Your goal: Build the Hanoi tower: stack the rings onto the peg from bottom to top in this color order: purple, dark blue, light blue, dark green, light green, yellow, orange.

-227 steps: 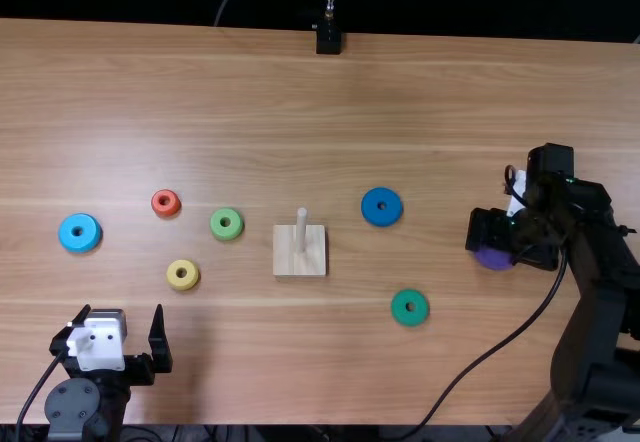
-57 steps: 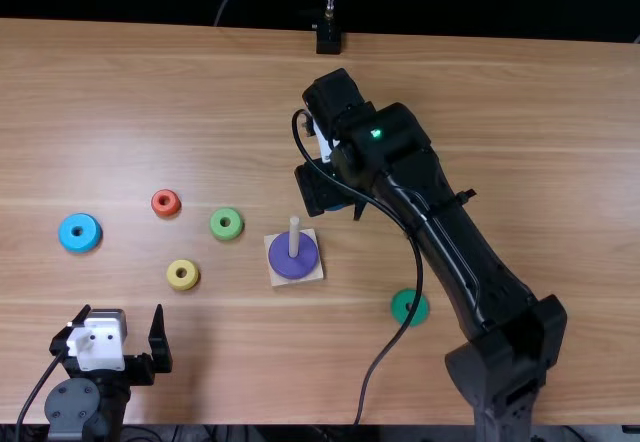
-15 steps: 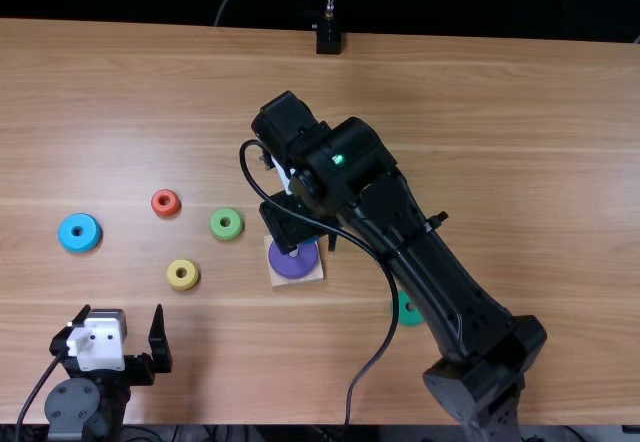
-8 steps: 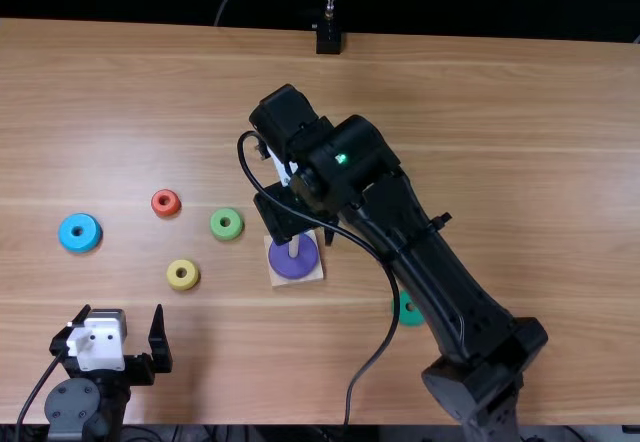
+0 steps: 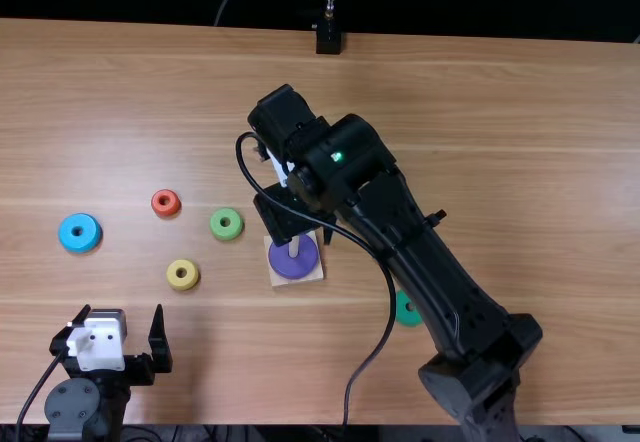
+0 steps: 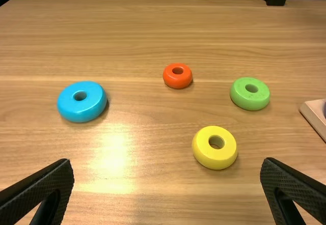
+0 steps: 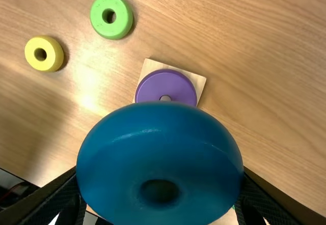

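We have the dark blue ring (image 7: 160, 156) clamped by its rim between the fingers of the right gripper (image 7: 160, 184), next to the peg (image 5: 293, 247) but not on it. The purple ring (image 7: 165, 85) is seated on the peg over the square wooden base (image 7: 147, 68), so we judge this to be the second placement. The left gripper (image 6: 167, 166) stands with its fingers wide apart and nothing between them. Beyond it lie the light blue ring (image 6: 81, 110), orange ring (image 6: 178, 82), yellow ring (image 6: 215, 159) and light green ring (image 6: 249, 100); the dark green ring (image 5: 410, 310) is partly covered by the right arm (image 5: 440, 252). Main risk, in our judgement: misalignment. If we lower with the hole off the peg, the ring's underside catches the tip and the ring tilts or jams. Pressing on would then skid the base, which appears loose on the wood, or twist the ring in its side grip. Releasing too high, or with one finger lagging, could leave it leaning or roll it off. Secondary: the black cable (image 5: 357, 237) hangs over the dark green ring's neighbourhood and might brush it as the arm retreats.
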`<state>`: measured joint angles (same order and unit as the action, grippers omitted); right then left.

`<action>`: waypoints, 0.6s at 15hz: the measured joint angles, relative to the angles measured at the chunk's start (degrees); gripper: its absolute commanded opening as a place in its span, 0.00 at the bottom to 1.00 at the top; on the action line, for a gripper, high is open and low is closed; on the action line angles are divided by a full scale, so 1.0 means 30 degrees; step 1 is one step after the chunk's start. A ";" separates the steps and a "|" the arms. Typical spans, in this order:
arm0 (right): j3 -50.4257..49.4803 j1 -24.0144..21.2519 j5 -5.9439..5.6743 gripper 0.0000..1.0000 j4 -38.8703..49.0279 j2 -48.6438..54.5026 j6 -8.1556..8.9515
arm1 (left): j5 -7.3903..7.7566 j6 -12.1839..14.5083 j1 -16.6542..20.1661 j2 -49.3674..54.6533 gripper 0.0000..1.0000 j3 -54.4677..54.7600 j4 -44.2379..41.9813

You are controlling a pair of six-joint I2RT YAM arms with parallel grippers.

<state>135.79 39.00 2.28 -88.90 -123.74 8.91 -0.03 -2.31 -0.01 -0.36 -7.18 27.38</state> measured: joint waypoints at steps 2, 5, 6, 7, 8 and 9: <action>-0.0015 0.0000 0.0000 0.00 -0.0007 -0.0022 0.0000 | 0.0000 -0.0007 0.0000 0.0000 1.00 0.0000 -0.0007; -0.0015 0.0000 0.0000 0.00 -0.0051 -0.0022 -0.0007 | -0.0007 0.0000 0.0000 0.0000 1.00 0.0000 -0.0007; -0.0036 0.0000 0.0007 0.00 -0.0117 -0.0015 0.0000 | 0.0000 0.0007 0.0000 0.0000 1.00 0.0000 0.0000; -0.0051 0.0000 0.0000 0.19 -0.0146 -0.0022 0.0000 | -0.0007 -0.0007 0.0000 0.0000 1.00 0.0000 -0.0007; -0.0058 0.0000 0.0007 0.20 -0.0153 -0.0022 -0.0007 | -0.0007 -0.0007 0.0000 0.0000 1.00 0.0000 0.0000; -0.0058 0.0000 0.0007 0.20 -0.0160 -0.0022 -0.0007 | -0.0007 0.0000 0.0000 0.0000 1.00 0.0000 -0.0007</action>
<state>135.61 39.00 2.31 -89.38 -123.81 8.88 -0.05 -2.31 -0.01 -0.36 -7.18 27.35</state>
